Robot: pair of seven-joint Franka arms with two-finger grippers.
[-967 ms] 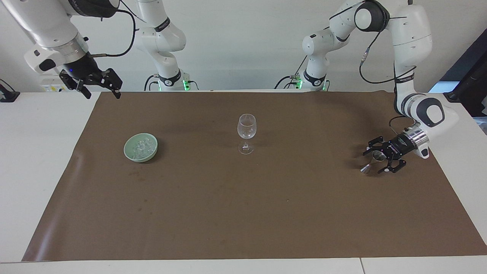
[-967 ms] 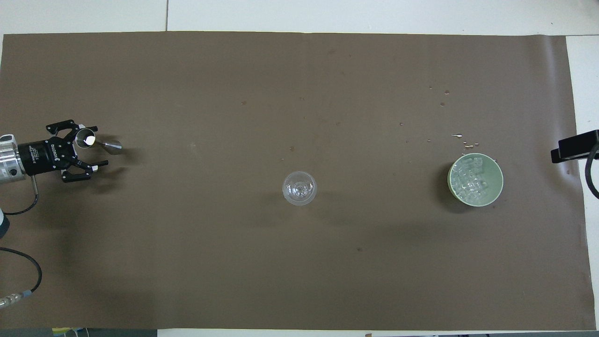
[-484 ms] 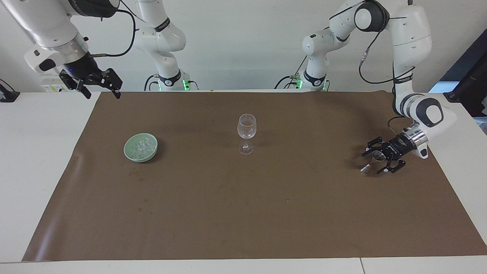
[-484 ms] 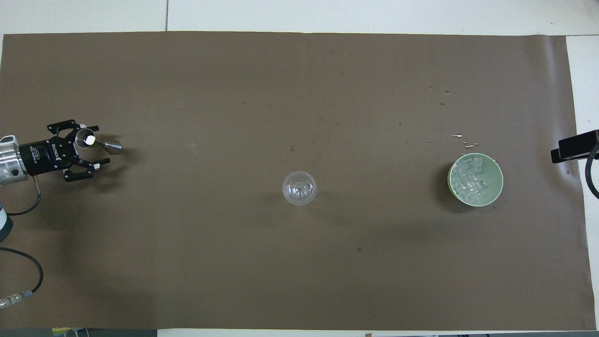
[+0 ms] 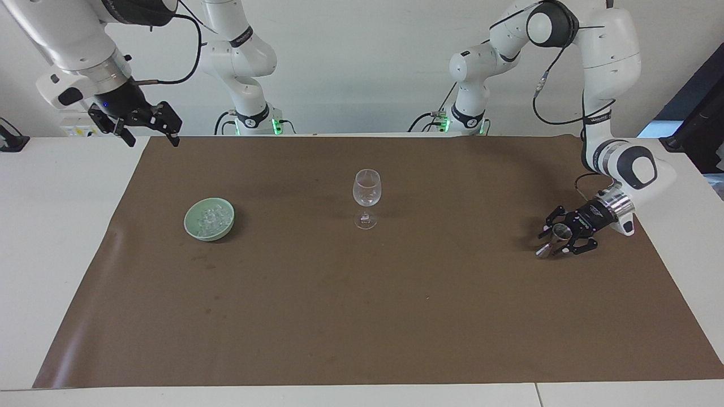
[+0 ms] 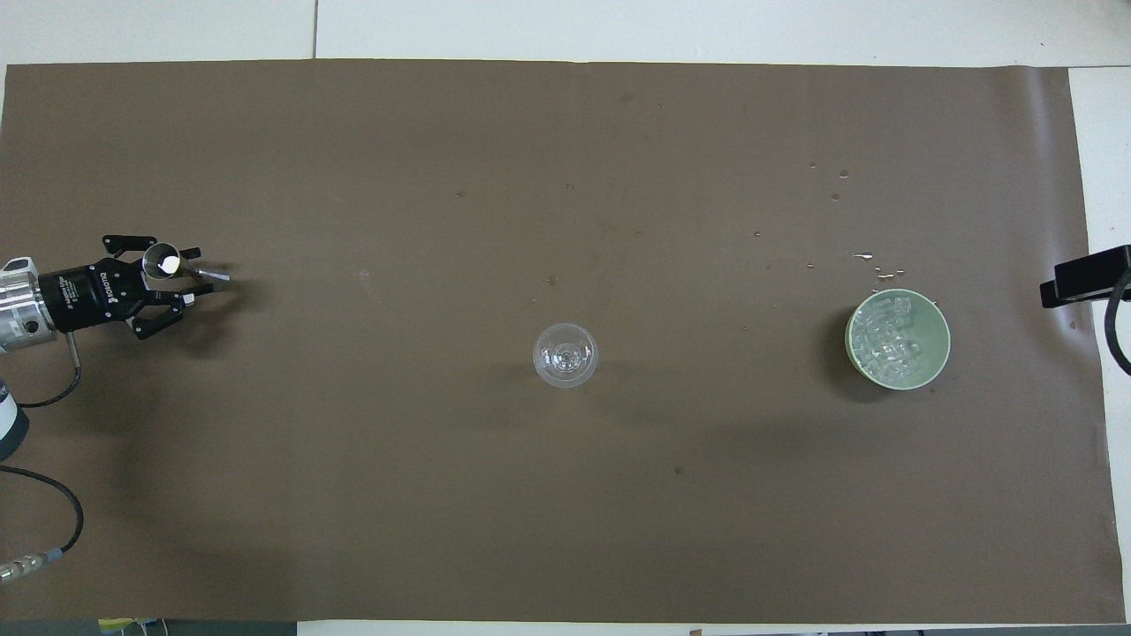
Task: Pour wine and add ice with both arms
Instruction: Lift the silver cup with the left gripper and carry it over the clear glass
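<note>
Ice (image 5: 210,216) piled in pale green bowl (image 5: 194,228) on brown mat (image 5: 362,316), toward right arm's end of tabletop (image 5: 51,237). Left gripper (image 5: 557,240) low over mat at left arm's end, fingers (image 6: 157,321) narrowed around small metal jigger (image 6: 162,261), which stands upright on mat; firm contact cannot be told. Right gripper (image 5: 148,131) raised over mat edge near its base, fingers spread, holding nothing, waiting. Empty wine glass (image 5: 366,195) upright mid-mat, between bowl and jigger, well apart from both. Droplets (image 6: 870,261) on mat just beside bowl.

White arms (image 5: 611,51), black cables
</note>
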